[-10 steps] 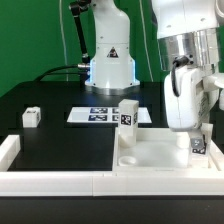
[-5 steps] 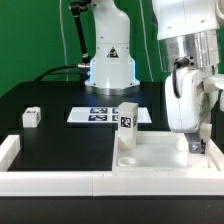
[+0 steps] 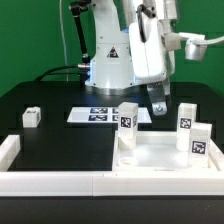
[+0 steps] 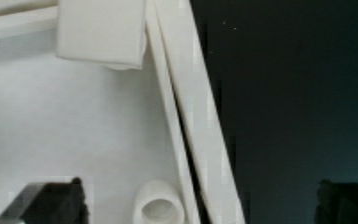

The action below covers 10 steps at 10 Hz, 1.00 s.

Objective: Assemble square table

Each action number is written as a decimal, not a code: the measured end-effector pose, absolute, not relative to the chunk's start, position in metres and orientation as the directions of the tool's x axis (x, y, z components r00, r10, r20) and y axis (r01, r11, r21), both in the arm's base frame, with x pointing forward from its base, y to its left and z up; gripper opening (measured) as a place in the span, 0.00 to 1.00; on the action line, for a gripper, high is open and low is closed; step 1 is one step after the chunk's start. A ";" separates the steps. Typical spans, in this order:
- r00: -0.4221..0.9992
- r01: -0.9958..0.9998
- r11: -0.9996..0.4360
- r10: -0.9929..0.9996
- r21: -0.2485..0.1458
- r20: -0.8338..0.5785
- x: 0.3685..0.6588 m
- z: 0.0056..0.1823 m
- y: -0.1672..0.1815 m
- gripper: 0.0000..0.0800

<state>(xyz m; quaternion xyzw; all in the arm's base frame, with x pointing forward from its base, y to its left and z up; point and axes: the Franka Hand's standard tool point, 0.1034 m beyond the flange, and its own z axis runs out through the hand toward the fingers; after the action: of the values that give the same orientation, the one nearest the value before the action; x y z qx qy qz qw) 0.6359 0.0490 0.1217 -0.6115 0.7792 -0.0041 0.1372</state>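
The end effector (image 3: 157,103) hangs above the black bench (image 3: 60,140), fingers spread apart and holding nothing. The square panel (image 3: 160,156) lies at the near right in the exterior view, against the white border rail (image 3: 60,182). Three legs stand upright on it: one (image 3: 128,118) at its far left corner, two (image 3: 186,117) (image 3: 199,141) along its right side. A fourth leg (image 3: 32,116) sits well apart at the left, and the marker board (image 3: 100,115) lies flat behind the panel.

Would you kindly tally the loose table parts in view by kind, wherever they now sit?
Legs: 4
Panel: 1
Total: 5
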 end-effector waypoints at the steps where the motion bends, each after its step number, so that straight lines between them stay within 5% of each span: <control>1: -0.214 -0.952 0.252 -0.954 -0.174 -0.209 0.636 0.121 0.049 0.81; 6: -0.204 -0.955 0.241 -0.957 -0.175 -0.205 0.635 0.120 0.048 0.81; 10: 0.174 -0.962 -0.145 -0.979 -0.233 -0.109 0.595 0.124 -0.038 0.81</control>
<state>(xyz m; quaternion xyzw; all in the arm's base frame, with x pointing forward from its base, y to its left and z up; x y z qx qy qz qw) 0.5951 -0.0378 0.1242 -0.7559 0.6417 -0.0341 0.1252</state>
